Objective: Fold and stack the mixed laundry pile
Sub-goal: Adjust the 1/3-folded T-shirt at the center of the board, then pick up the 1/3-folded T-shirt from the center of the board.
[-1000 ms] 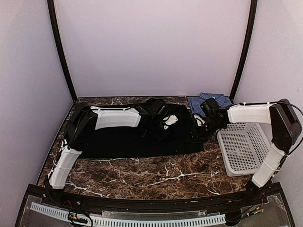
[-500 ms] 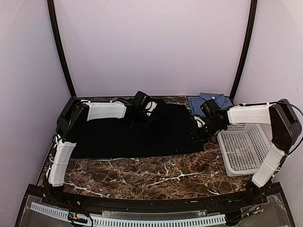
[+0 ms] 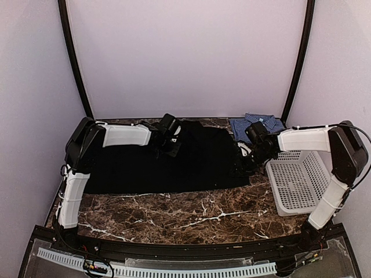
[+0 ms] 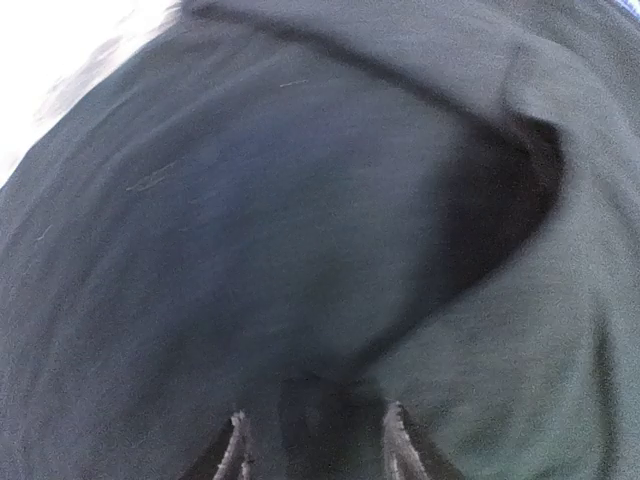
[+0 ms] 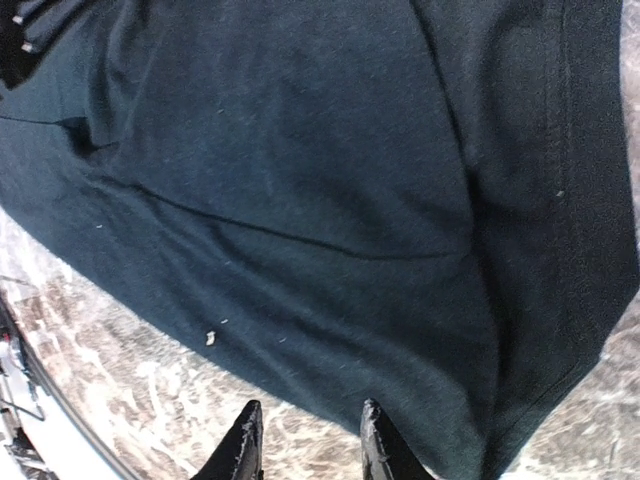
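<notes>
Pulled back from the middle of the black garment (image 3: 174, 165) a second ago, the left gripper (image 3: 169, 145) now sits over its far edge with its fingers (image 4: 237, 450) parted and nothing between them. Spread flat on the marble table (image 3: 191, 217), the garment seems unmoved, and the right gripper (image 3: 246, 163) holds its place at the right edge, jaws narrowly apart, though whether it pinches cloth is unclear. Behind it lies the checked shirt (image 3: 258, 123), beside the white basket (image 3: 298, 182).
</notes>
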Robot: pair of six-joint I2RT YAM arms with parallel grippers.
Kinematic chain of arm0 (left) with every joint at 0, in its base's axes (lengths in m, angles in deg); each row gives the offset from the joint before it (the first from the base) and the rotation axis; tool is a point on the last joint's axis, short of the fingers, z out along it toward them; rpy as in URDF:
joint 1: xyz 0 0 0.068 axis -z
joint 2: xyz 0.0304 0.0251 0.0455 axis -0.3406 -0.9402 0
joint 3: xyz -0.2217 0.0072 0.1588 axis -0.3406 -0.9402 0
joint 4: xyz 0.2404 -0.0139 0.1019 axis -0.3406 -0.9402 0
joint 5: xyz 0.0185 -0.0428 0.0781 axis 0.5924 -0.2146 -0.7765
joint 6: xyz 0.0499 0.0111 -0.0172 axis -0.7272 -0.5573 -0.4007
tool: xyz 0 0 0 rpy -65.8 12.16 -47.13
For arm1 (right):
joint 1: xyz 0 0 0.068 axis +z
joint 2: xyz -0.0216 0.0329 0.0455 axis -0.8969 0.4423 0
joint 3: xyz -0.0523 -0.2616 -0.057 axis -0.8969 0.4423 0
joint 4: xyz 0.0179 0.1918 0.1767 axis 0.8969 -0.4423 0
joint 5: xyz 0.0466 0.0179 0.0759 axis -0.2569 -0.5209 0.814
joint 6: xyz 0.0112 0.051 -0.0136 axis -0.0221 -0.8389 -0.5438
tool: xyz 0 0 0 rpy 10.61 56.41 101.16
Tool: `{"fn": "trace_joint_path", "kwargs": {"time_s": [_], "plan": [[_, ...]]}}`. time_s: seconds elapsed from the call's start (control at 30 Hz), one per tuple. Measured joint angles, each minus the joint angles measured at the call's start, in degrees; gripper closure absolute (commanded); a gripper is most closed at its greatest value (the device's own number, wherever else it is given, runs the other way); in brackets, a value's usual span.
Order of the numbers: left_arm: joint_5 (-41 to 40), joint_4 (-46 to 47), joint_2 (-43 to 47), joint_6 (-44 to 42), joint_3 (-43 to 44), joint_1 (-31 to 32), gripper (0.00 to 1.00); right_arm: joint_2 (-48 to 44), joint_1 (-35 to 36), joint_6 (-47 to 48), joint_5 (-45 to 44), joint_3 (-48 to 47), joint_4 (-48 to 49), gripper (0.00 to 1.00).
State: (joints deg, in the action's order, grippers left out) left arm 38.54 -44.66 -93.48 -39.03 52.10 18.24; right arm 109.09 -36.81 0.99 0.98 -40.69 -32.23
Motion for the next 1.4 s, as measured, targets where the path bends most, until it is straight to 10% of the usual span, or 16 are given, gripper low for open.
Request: {"fn": "trace_joint_path", "kwargs": {"time_s": [0.27, 0.67, 1.4], "plan": [[-8.17, -5.16, 11.98, 7.3, -9.9, -5.22, 0.37, 3.23, 0.31, 3.8, -4.09, -5.86, -3.13, 0.69], [1.2, -5.99, 30.08, 15.91, -28.02, -4.98, 0.36, 15.58, 3.17, 8.24, -6.49, -21.18, -5.2, 0.7], [6.01, -12.37, 38.27, 32.7, -49.13, -9.09, 0.45, 12.94, 6.4, 5.75, -0.22, -9.77, -1.73, 0.69]]}}
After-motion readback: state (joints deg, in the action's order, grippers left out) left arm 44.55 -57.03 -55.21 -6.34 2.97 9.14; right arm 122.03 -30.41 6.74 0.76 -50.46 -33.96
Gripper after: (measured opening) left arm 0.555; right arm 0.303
